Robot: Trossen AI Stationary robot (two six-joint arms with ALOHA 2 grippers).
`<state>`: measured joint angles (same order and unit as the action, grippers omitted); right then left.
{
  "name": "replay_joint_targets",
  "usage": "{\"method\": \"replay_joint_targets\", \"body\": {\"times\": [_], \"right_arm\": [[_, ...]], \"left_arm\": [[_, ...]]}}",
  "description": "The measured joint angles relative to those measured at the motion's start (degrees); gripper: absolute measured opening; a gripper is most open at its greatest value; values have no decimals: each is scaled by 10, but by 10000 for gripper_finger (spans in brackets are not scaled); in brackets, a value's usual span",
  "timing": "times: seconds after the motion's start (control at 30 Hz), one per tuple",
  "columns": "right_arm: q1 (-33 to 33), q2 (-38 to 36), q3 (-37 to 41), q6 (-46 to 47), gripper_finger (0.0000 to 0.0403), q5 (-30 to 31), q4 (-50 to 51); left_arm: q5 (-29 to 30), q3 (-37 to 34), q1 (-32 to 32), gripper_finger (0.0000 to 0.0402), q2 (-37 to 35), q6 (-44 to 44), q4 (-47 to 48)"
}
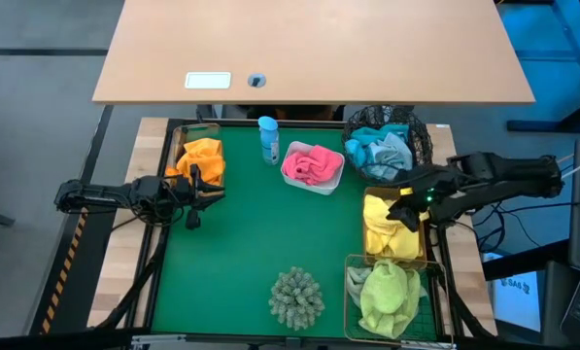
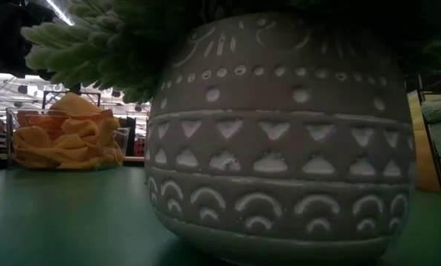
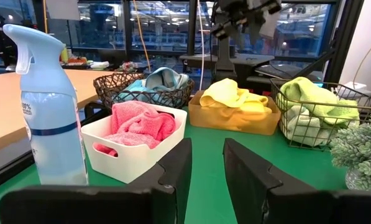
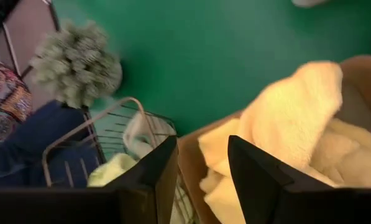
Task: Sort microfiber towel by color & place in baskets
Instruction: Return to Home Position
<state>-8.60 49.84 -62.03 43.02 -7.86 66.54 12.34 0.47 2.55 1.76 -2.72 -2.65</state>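
Observation:
The towels lie sorted in their baskets. Orange ones (image 1: 202,156) fill the clear tub (image 2: 13,125) at the far left, and pink ones (image 1: 311,165) fill the white tub (image 3: 135,165). Teal and grey ones (image 1: 379,148) sit in the round black basket (image 1: 418,131). Yellow ones (image 1: 387,226) are in a gold basket (image 4: 191,146), and pale green ones (image 1: 387,292) are in the other gold wire basket (image 1: 350,292). My left gripper (image 1: 196,197) is open and empty over the mat beside the clear tub. My right gripper (image 4: 202,177) is open and empty above the yellow towels.
A blue spray bottle (image 1: 268,139) stands between the clear tub and the white tub. A shaggy grey-green plant in a patterned pot (image 1: 296,297) stands at the near edge and fills the low view. Bare green mat (image 1: 270,233) lies in the middle. A person's clothing (image 4: 11,118) shows beyond the near edge.

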Motion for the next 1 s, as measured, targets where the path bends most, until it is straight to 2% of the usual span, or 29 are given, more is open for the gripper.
{"method": "replay_joint_targets", "body": {"times": [0.17, 0.33, 0.53, 0.8, 1.0], "right_arm": [[0, 0, -30, -8, 143, 61, -6], [0, 0, -43, -82, 143, 154, -17], [0, 0, -44, -174, 143, 240, -105], [0, -4, -44, -338, 143, 253, -264], [0, -33, -44, -429, 143, 266, -282]], "left_arm": [[0, 0, 0, 89, 0, 0, 0], [0, 0, 0, 89, 0, 0, 0], [0, 0, 0, 89, 0, 0, 0], [0, 0, 0, 89, 0, 0, 0], [0, 0, 0, 89, 0, 0, 0]]}}
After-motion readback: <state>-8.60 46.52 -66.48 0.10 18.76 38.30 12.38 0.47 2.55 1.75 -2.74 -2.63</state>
